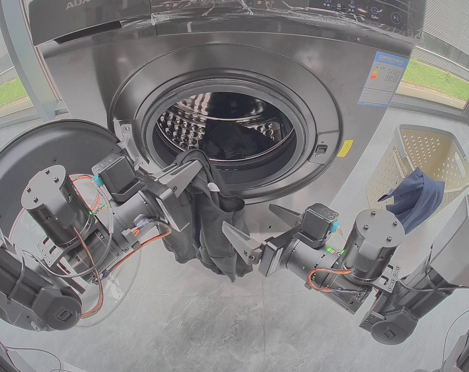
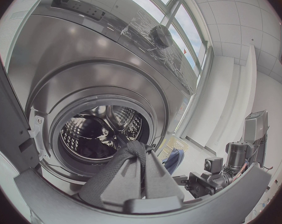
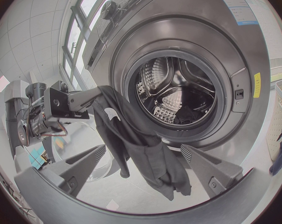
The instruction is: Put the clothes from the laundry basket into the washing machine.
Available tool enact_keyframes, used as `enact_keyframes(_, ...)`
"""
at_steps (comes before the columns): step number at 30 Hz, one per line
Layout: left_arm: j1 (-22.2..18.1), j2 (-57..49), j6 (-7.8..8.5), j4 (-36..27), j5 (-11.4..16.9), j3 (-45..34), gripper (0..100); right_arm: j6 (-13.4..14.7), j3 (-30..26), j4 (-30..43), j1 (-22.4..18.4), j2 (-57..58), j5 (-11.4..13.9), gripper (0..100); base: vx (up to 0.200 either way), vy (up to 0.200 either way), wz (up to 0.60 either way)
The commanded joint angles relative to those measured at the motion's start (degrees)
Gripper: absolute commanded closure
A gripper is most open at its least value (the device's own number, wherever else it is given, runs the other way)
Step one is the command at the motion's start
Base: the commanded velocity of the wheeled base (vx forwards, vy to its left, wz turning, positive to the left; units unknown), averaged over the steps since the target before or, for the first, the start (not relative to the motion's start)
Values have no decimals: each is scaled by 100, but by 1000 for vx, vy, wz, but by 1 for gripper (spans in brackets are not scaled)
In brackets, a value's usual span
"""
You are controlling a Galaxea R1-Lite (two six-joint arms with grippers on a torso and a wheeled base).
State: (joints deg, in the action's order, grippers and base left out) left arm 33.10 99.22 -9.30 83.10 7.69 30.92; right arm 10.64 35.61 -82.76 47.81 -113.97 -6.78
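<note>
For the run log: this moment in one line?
left gripper shut on dark garment | right gripper open | blue garment over basket

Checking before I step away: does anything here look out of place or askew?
Two things. The dark garment pinched in the left end effector hangs mostly below the drum opening, outside the washer. A blue garment is draped over the basket rim, partly hanging out.

Grey marbled tile floor (image 1: 203, 316), glossy. Windows (image 1: 451, 52) far left and far right, green grass (image 1: 436, 81) outside. White panel ceiling (image 2: 240, 22), white wall (image 2: 221, 109). Bright daylight.
</note>
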Motion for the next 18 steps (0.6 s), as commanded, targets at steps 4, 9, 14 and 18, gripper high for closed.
enact_keyframes(4,4,-25,-1,13,-66,99,100,-1,-1,-21,-17,-205,-8,0,0,0,0)
enact_keyframes(9,4,-25,-10,13,-66,152,100,-10,7,-117,-70,-292,1,0,0,0,0)
enact_keyframes(14,21,10,-10,13,-75,169,100,-27,7,-293,-88,-442,1,0,0,0,0)
enact_keyframes(18,21,1,-10,13,-75,169,100,-36,7,-284,-44,-424,1,0,0,0,0)
